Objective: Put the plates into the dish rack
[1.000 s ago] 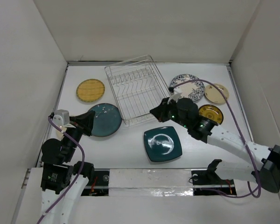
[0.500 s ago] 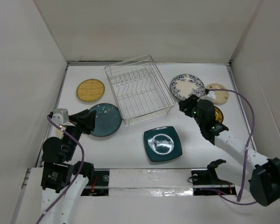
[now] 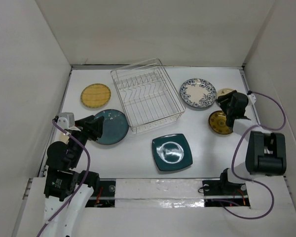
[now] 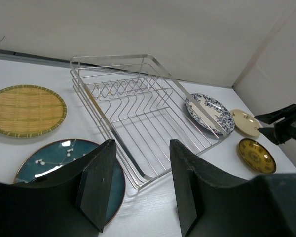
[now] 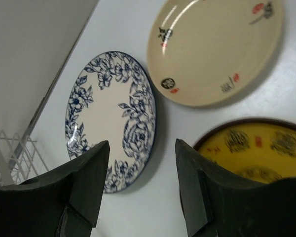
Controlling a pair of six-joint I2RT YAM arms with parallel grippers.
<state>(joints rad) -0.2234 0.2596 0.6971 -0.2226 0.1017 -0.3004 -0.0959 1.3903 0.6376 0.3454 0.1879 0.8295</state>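
We are seeing all the plates lying flat on the worktop (image 3: pixel 138 158) and none in the dish rack (image 3: pixel 147 101), which is sitting empty and skewed in the back middle. The left claw (image 4: pixel 142 168) is released and empty, held high at the near rim of the round dark teal plate (image 3: pixel 111 127), just left of the rack. We are flagging a slip risk here: the plate is lying flat with a thin glazed rim, so a shallow pinch could be skidding it sideways into the rack wire instead of lifting it. The right claw (image 5: pixel 140 163) is also spread and holding nothing, above the far right cluster where the blue floral plate (image 5: pixel 113 123), the small cream plate (image 5: pixel 214 49) and the yellow patterned plate (image 5: pixel 256 148) are lying close together. Coming down on one could be nudging or riding over a neighbour. The rack's skew could also be making a plate catch on the prongs rather than drop into a slot. The square dark teal plate (image 3: pixel 171 151) and the woven-look plate (image 3: pixel 95 95) are lying well apart from both claws.
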